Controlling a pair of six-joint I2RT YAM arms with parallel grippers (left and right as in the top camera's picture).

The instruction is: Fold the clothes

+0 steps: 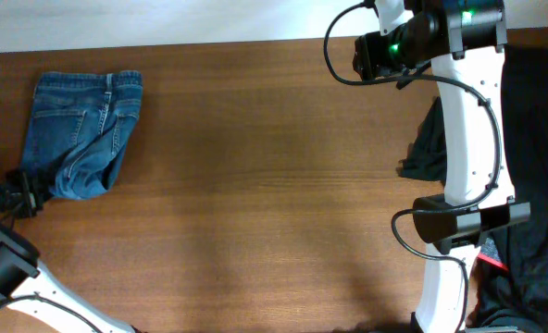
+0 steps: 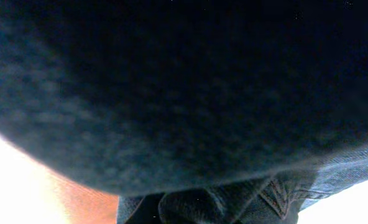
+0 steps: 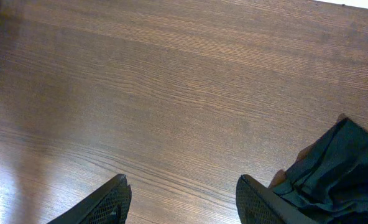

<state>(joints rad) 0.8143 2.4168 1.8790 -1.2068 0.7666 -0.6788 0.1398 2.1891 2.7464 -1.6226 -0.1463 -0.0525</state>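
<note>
open wood runs across the whole middle of the bench (image 1: 255, 185). the folded jeans (image 1: 84, 129) block its far left corner. a dark cloth heap (image 1: 429, 148) and the right arm (image 1: 468, 139) crowd the right edge. denim fills the left wrist view close up.

We see the jeans (image 1: 84, 129) in medium-blue denim, with paler faded patches and lighter stitched seams. The table (image 1: 255, 185) is warm brown with fine darker wood grain. The right arm (image 1: 464, 120) is white with black joints and a green light (image 1: 394, 46). The right gripper (image 3: 181, 190) has black fingers (image 3: 112, 199), and the crumpled cloth (image 3: 339, 168) beside them is plain and near-black.
</note>
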